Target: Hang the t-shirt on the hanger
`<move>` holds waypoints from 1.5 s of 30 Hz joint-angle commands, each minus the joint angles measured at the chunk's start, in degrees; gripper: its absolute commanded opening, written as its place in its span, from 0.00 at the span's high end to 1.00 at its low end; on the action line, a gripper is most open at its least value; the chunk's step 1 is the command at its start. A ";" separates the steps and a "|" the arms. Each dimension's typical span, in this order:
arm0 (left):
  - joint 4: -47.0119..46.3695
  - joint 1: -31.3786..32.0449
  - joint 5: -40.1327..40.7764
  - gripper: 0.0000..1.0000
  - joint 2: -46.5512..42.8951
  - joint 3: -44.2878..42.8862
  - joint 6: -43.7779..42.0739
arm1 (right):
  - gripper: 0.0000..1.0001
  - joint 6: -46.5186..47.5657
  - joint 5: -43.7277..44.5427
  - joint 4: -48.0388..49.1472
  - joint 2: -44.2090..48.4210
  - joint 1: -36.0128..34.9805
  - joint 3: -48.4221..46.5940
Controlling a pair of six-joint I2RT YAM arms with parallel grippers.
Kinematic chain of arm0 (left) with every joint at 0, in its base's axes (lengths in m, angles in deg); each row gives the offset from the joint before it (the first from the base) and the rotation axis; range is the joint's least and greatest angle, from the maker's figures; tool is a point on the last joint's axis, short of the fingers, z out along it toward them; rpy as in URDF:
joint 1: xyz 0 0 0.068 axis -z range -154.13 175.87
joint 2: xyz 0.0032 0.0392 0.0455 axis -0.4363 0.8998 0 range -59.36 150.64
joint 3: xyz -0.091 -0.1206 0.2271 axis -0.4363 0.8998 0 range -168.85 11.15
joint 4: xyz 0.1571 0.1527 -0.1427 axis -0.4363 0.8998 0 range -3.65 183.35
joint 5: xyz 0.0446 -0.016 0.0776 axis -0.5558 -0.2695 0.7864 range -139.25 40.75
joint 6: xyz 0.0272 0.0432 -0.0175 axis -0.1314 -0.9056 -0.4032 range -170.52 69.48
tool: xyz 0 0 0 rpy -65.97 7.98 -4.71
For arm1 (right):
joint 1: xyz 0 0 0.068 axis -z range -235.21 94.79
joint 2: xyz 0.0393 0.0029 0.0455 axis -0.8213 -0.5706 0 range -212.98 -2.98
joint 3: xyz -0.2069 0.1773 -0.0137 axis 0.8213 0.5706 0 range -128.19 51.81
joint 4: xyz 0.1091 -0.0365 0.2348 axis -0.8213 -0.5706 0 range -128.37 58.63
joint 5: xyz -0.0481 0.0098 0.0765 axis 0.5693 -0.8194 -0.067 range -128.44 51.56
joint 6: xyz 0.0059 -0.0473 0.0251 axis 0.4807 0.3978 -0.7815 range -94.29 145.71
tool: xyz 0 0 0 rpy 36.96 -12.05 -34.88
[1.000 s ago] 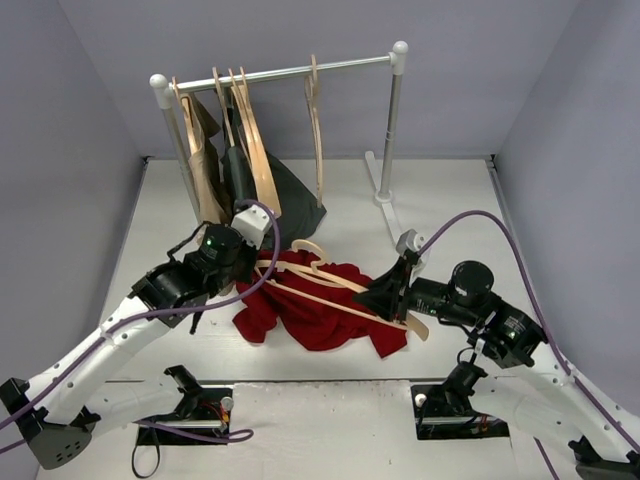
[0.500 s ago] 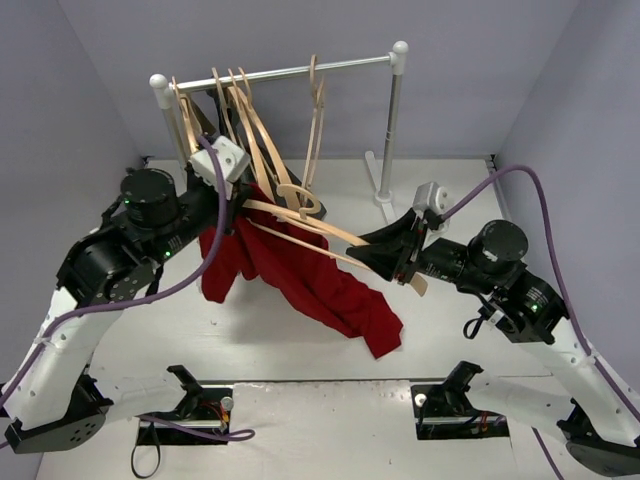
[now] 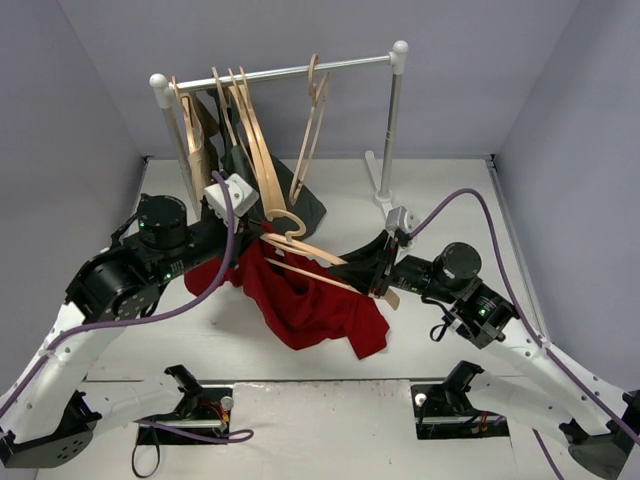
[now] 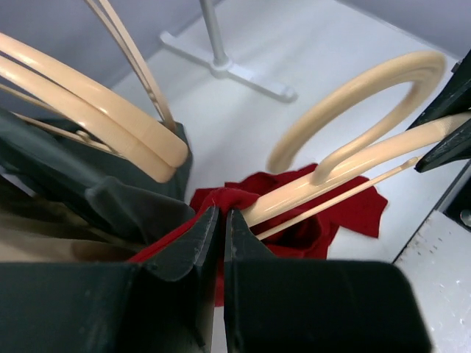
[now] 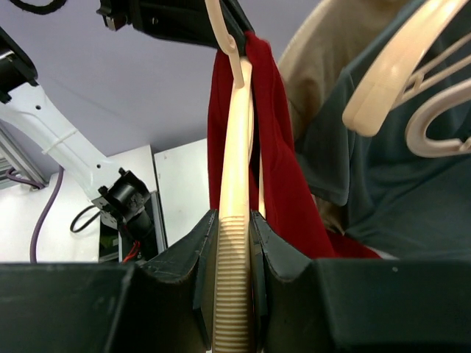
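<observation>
While the t-shirt (image 3: pixel 300 300) is up off the table (image 3: pixel 450 200), it hangs as a loose red bundle in front of the rack (image 3: pixel 300 72), on the arms' side of it and well below its rail. Whether its lowest folds touch the tabletop I cannot tell. The hanger (image 3: pixel 320 262) lies tilted across the top of the cloth, its hook end nearest the rack and its long arm running away from the rack's left post toward the right arm. Red cloth drapes over the hanger's end nearest the left gripper (the right wrist view shows it falling on both sides of the wood).

The left gripper (image 3: pixel 250 238) is clenched on a fold of the t-shirt just beside the hook – in its own wrist view the fingers (image 4: pixel 202 243) are pressed together with red cloth at their tips. The right gripper (image 3: pixel 370 275) grasps the hanger's other end, the ribbed wood squeezed between its jaws, further from the rack than the left gripper is.

On the rack's left half hang a beige garment (image 3: pixel 205 160) and a dark garment (image 3: pixel 290 195), each on its own hanger – the dark one reaches down to the table. Bare hangers (image 3: pixel 312 130) hang near the middle of the rail.
</observation>
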 commanded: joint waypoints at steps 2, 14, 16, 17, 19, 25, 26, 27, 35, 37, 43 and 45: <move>-5.45 0.25 -3.05 1.00 0.32 1.74 3.42 | 1.00 -2.73 -0.02 20.23 0.03 -0.01 0.61; -7.30 2.27 -3.76 1.00 1.32 0.00 4.27 | 1.00 -4.52 -0.22 29.27 -3.37 1.87 2.41; -7.30 2.44 -3.61 1.00 1.32 -0.08 4.36 | 1.00 -5.14 -0.56 30.69 -3.63 2.39 3.12; -7.30 2.53 -3.69 1.00 1.41 -0.16 4.53 | 1.00 -5.92 -0.75 32.40 -3.80 2.98 3.89; -7.38 2.80 -3.88 1.00 1.50 -0.08 4.61 | 1.00 -6.97 -1.12 34.25 -4.15 3.61 4.68; -6.79 3.26 -3.17 0.80 0.71 -0.29 2.72 | 1.00 -8.36 -4.94 37.33 -5.97 5.47 5.61; -6.68 3.31 -2.58 0.71 0.29 -0.34 2.35 | 1.00 -8.36 -5.37 37.38 -6.07 5.52 5.72; -6.51 3.23 -2.21 0.64 0.10 -0.59 2.16 | 1.00 -8.28 -5.56 37.39 -6.08 5.61 5.89; 1.30 3.15 4.92 0.41 -0.94 -5.57 -2.61 | 1.00 -8.51 -8.11 37.38 -6.32 7.41 6.86; 3.93 3.05 8.54 0.41 -1.05 -6.36 -6.26 | 1.00 -8.70 -9.04 37.31 -6.83 7.71 6.87; 10.02 2.96 9.76 0.41 1.41 -10.66 -14.28 | 1.00 -8.78 -12.94 37.39 -8.59 7.99 7.22; 11.78 2.79 7.80 0.41 2.88 -13.21 -17.50 | 1.00 -8.71 -14.20 37.39 -9.16 7.99 7.12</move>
